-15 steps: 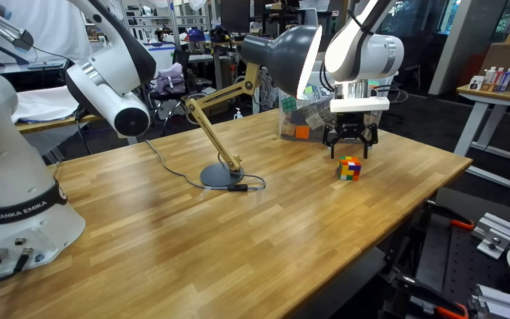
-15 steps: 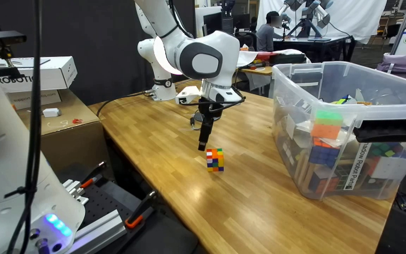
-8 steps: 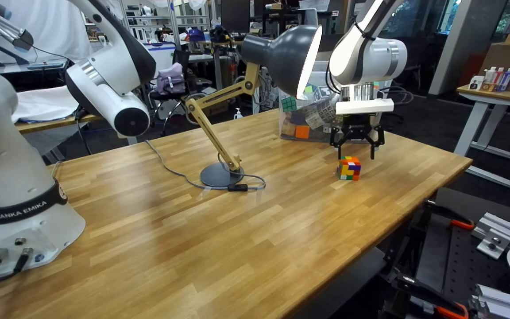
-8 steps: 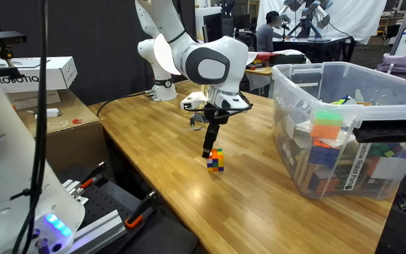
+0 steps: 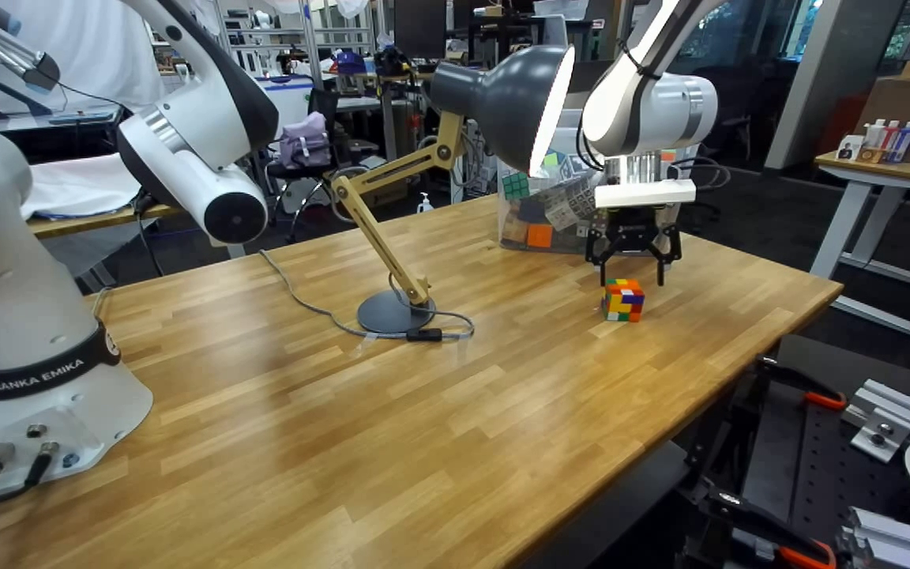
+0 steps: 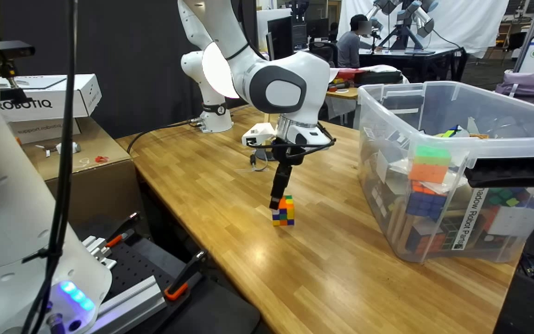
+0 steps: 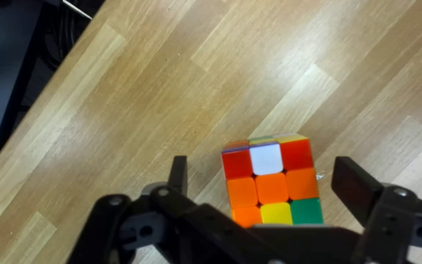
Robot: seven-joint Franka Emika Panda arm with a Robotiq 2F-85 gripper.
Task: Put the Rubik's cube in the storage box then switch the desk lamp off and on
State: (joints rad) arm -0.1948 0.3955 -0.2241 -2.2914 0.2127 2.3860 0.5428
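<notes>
Both exterior views are bright overall. The desk lamp's dome-shaped, dark grey head glows white at its mouth, and the facing side of the rounded white robot arm is nearly washed out. Soft glare lies on the honey-brown wooden surface, while the flat black backdrop is dim. In the wrist view, the multicoloured plastic Rubik's cube looks crisp; the black jaws in the foreground are slightly blurred.

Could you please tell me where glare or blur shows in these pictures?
Wrist view: pale sheen on the table, the pincer slightly soft, the Rubik's cube crisper; in an exterior view, the desk lamp shows a washed-out white opening, and glare spots the table.
</notes>
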